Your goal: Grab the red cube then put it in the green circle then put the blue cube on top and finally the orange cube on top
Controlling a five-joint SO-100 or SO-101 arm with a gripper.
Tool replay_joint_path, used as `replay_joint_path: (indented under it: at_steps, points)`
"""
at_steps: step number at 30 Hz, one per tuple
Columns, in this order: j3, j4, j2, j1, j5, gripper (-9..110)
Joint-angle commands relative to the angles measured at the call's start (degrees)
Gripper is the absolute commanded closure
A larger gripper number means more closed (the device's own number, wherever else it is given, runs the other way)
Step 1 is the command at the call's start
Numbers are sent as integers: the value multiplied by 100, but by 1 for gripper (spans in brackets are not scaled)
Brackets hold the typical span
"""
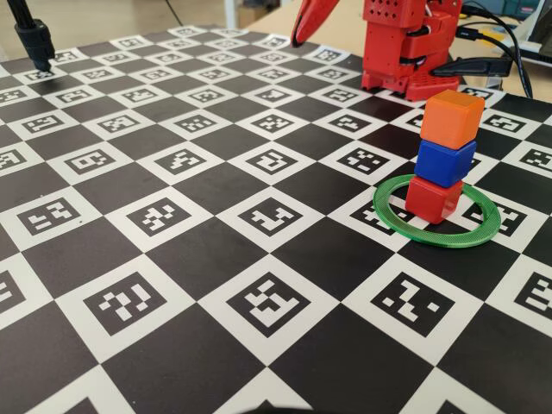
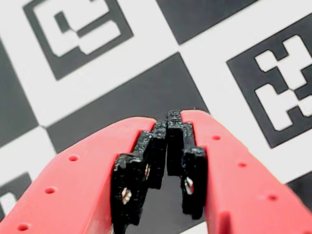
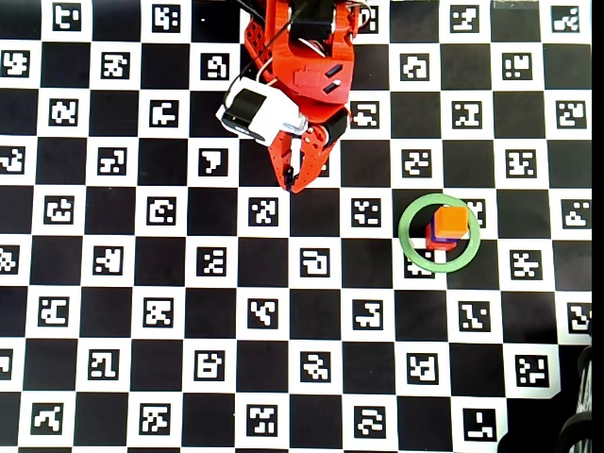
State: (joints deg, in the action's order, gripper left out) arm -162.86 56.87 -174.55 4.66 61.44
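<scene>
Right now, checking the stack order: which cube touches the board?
The red cube, inside the green circle; the blue cube and orange cube sit above it.

Robotics lab: fiducial-marker checkerboard (image 1: 172, 216), cabled bench (image 1: 509, 43).

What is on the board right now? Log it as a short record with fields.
surface: checkerboard mat with printed markers
green circle: flat on the mat
red cube: inside the circle, bottom of stack
blue cube: on the red cube
orange cube: on top
stack: slightly staggered, upright
gripper: shut, empty, away from the stack
task state: stack looks complete
</scene>
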Motion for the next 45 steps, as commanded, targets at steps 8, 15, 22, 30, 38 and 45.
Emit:
replay_joint_path:
  at_steps: [8, 15, 22, 30, 38, 45]
  points:
    - [-633, 0, -615, -105, 800, 107]
    - [-1107, 431, -1002, -264, 1204, 108]
    - [-1318, 958, -1222, -378, 1336, 108]
    - [-1758, 1433, -1477, -255, 1512, 108]
    - [-1934, 1749, -1696, -237, 1986, 107]
    - [-1934, 2048, -1784, -246, 2171, 107]
